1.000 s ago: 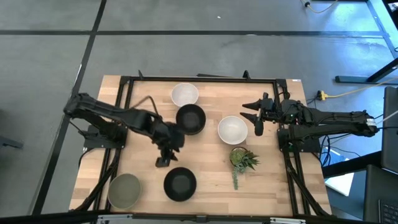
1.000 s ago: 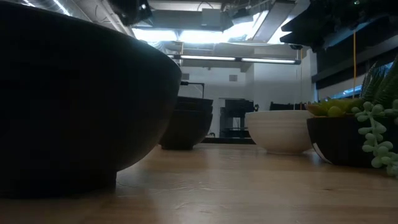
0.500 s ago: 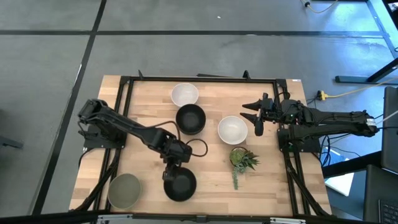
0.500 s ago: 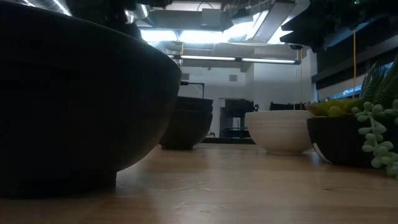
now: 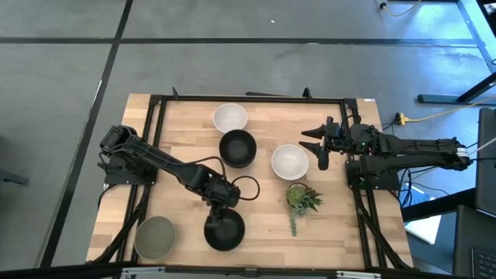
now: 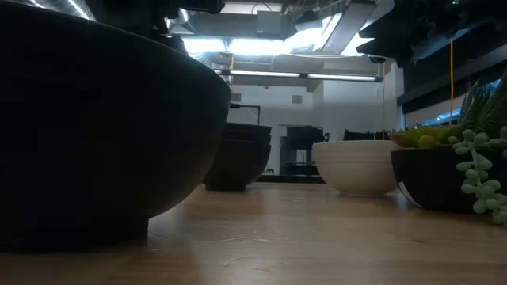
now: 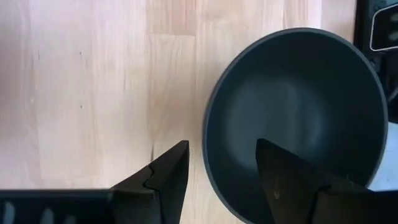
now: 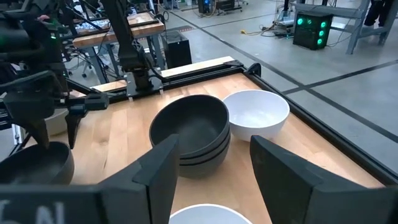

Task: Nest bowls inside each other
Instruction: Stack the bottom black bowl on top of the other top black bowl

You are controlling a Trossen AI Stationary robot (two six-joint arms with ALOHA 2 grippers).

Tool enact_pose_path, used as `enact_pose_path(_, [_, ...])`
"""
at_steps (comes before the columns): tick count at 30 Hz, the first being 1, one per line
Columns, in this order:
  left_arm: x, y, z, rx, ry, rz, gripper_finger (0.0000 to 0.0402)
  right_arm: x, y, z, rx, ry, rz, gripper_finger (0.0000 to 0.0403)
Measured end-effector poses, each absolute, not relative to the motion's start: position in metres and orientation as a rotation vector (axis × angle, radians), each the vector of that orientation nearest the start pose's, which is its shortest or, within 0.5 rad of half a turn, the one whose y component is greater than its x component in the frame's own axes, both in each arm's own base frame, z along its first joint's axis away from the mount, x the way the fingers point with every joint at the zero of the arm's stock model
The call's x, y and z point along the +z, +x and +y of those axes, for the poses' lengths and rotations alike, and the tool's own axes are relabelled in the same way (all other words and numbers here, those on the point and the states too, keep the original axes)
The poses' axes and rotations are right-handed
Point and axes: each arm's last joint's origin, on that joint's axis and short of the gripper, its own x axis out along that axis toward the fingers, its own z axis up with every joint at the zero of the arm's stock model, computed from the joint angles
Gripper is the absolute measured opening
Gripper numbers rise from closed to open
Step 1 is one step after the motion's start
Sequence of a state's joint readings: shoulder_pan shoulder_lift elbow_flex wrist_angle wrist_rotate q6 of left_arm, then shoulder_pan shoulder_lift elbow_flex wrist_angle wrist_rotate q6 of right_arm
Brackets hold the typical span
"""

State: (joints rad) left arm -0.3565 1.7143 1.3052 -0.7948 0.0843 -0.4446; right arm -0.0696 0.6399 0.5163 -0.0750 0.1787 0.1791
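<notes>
A lone black bowl (image 5: pixel 224 230) sits near the table's near edge; it fills the left of the low view (image 6: pixel 79 127). My left gripper (image 5: pixel 221 209) hangs open over its far rim. In the left wrist view (image 7: pixel 217 180) one finger stands outside the rim (image 7: pixel 208 149) and one over the hollow (image 7: pixel 298 118), with no touch showing. Three black bowls (image 5: pixel 237 148) sit nested mid-table. White bowls rest at the far side (image 5: pixel 230 118) and right of centre (image 5: pixel 290 161). A grey-beige bowl (image 5: pixel 155 236) stands at the near left. My right gripper (image 5: pixel 316 144) waits open at the right.
A small potted green plant (image 5: pixel 302 198) stands just nearer than the right white bowl, and its sprig trails toward the near edge. A black metal frame (image 5: pixel 248 98) runs round the table. Bare wood lies between the grey-beige bowl and the nested black bowls.
My left gripper has moved toward the table's near edge and slightly right. It went from the bare wood beside the nested black bowls to above the far rim of the lone black bowl. The bowls have stayed where they were.
</notes>
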Motion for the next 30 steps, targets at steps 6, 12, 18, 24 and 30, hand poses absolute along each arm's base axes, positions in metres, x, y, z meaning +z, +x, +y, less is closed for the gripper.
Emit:
enact_pose_path(6, [0.218, 0.324, -0.123, -0.092, -0.204, 1.297, 0.0180, 0.271, 0.153, -0.015, -0.239, 0.169, 0.181, 0.0198])
enact_pose_path(12, [0.208, 0.327, -0.124, -0.087, -0.199, 1.326, 0.0180, 0.271, 0.152, -0.015, -0.238, 0.169, 0.182, 0.0198])
enact_pose_path(18, [0.206, 0.327, -0.124, -0.073, -0.188, 1.333, 0.0180, 0.271, 0.152, -0.015, -0.238, 0.169, 0.183, 0.0198])
enact_pose_path(24, [0.203, 0.328, -0.124, -0.067, -0.185, 1.336, 0.0180, 0.271, 0.152, -0.015, -0.238, 0.169, 0.183, 0.0198])
enact_pose_path(30, [0.200, 0.330, -0.123, -0.058, -0.181, 1.344, 0.0153, 0.271, 0.152, -0.015, -0.238, 0.168, 0.184, 0.0198])
